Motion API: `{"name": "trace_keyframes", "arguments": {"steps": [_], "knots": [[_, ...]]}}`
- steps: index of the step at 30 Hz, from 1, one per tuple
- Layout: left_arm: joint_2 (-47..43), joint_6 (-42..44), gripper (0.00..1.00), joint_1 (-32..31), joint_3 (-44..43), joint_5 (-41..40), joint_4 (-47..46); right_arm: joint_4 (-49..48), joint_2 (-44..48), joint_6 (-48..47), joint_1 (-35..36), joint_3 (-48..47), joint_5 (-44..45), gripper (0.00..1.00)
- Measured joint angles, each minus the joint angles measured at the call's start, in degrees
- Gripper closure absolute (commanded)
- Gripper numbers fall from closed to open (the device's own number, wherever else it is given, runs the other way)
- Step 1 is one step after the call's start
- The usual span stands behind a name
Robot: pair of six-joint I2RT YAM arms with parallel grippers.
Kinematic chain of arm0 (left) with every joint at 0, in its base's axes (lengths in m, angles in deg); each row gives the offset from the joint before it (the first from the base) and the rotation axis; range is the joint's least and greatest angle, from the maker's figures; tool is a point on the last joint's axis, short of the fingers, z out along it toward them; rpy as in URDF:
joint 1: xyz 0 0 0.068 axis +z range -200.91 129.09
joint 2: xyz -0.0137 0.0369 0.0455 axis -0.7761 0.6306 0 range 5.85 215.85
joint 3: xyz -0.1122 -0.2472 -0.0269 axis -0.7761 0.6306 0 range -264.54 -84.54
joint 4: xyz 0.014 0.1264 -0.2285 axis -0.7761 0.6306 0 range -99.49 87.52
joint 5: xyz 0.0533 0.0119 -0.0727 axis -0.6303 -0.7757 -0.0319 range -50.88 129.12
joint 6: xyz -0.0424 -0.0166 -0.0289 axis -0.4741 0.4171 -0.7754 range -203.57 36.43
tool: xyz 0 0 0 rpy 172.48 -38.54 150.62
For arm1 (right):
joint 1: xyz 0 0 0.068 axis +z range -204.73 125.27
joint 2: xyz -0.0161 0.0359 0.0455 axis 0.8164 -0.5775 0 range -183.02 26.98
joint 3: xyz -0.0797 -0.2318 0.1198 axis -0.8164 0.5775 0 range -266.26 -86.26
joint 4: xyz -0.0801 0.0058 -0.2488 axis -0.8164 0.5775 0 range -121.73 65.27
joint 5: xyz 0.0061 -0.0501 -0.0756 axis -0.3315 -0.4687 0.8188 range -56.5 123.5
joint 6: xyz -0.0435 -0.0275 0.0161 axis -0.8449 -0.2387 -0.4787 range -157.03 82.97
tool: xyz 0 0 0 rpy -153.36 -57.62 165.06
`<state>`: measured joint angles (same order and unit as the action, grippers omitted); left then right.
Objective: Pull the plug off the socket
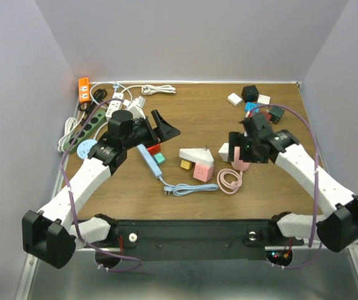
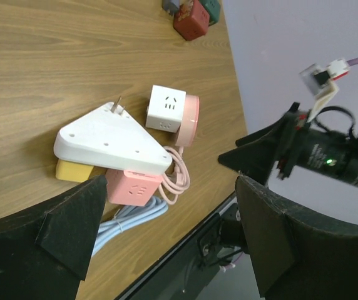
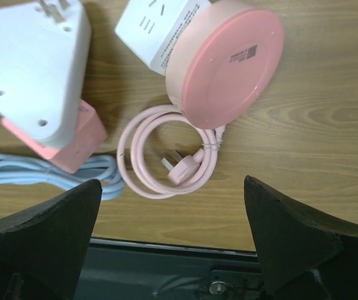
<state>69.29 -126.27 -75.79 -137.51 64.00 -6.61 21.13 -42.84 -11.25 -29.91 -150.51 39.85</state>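
Table top [image 3: 317, 125] of warm wood grain, smooth with a low satin sheen, seen from the right wrist. At one o'clock, a round pink plastic socket [image 3: 229, 62], smooth and softly glossy. At twelve o'clock, a white cube-shaped plastic plug [image 3: 157, 28], matt, with grey printed lettering. At ten o'clock, a white triangular plastic adapter [image 3: 32, 69] in a smooth eggshell finish, with bare metal prongs [image 3: 54, 7]. The coiled pink cable [image 3: 126, 153] at centre and the pale blue cable [image 3: 41, 172] at eight o'clock have smooth, rubbery-looking sheaths. The right gripper [image 3: 173, 187] has black fingers [image 3: 47, 231] of dull, faintly grainy plastic.
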Motion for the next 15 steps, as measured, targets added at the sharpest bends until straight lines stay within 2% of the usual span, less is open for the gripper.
{"name": "trace_keyframes", "arguments": {"steps": [7,10,15], "knots": [[0.2,0.8,0.06,-0.2,-0.5,-2.5,0.3,-0.2,-7.8,4.2,7.1,1.4,12.9,0.03],[-0.4,0.9,0.06,-0.2,-0.3,-3.1,0.8,-0.7,-10.6,5.6,7.9,1.4,18.4,0.05],[-2.4,1.4,0.07,-0.2,0.6,-4.4,1.5,-1.9,-14.7,5.7,7.9,1.3,22.0,0.09]]}}
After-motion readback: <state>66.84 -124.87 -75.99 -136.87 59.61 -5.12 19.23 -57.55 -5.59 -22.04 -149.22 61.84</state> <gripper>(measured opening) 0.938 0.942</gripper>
